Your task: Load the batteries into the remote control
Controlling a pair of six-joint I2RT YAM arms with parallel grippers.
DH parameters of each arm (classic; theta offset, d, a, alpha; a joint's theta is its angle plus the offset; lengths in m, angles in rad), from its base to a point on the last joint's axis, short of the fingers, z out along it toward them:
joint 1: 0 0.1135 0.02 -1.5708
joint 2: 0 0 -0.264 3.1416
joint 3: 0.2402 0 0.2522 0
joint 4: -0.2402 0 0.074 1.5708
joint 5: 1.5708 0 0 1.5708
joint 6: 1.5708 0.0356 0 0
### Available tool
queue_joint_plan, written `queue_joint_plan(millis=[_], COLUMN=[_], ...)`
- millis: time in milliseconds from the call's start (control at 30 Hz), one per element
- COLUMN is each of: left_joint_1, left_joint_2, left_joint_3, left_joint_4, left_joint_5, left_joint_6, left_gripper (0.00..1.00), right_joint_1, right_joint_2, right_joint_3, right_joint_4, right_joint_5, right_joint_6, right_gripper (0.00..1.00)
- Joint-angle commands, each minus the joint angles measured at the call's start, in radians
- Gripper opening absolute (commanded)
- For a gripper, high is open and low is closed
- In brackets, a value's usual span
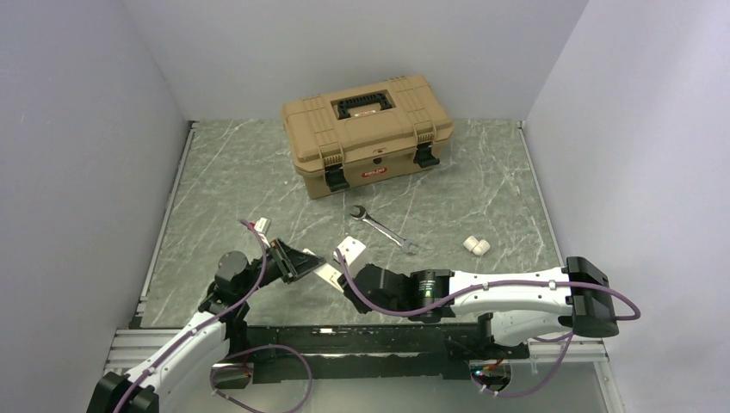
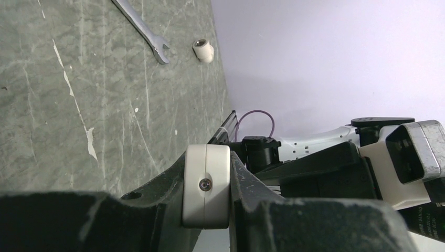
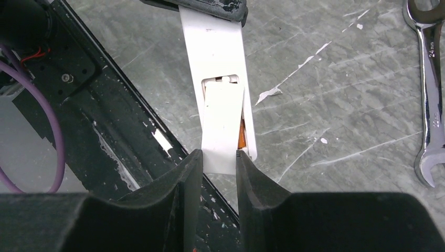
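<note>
The remote control (image 3: pixel 212 52) is held in the air just above the tabletop (image 1: pixel 241 189), low and centre in the overhead view, running between the two arms. The left tool (image 2: pixel 207 173) is clamped shut on one end of it. In the right wrist view the back of the remote faces up. Its cover (image 3: pixel 223 123) sits crooked in the opening, with a sliver of orange battery (image 3: pixel 242 134) showing along its right edge. The right tool (image 3: pixel 219 156) has its fingers pressed against both long edges of the cover's near end, gripping it. The step in hand looks like putting the cover on over the loaded battery bay, and it is only partly in place. The next move probably calls for sliding the cover straight along the remote's length while the left tool holds firm, since a skewed push could jam it. A white pipe fitting lies untouched right of centre in the overhead view, beside the wrench (image 1: pixel 383 228). The toolbox (image 1: pixel 366 133) sits closed at upper centre.
</note>
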Motion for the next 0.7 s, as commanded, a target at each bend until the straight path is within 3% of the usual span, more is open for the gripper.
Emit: queue_joint_plan(millis=[0,667], left_joint_1=[-0.005,-0.005], left_joint_2=[0.012,0.006], left_joint_3=[-0.043,-0.04], left_joint_4=[0.108,0.085], left_joint_5=[0.03,0.082], left_joint_6=[-0.034,-0.03], left_gripper=[0.0,0.0], right_joint_1=[0.004,0.005], right_joint_2=[-0.02,-0.098], right_joint_3=[-0.006,-0.01], right_joint_4=[0.042,0.004], right_joint_5=[-0.012,0.013], right_joint_6=[-0.025,-0.096], right_gripper=[0.32,0.33])
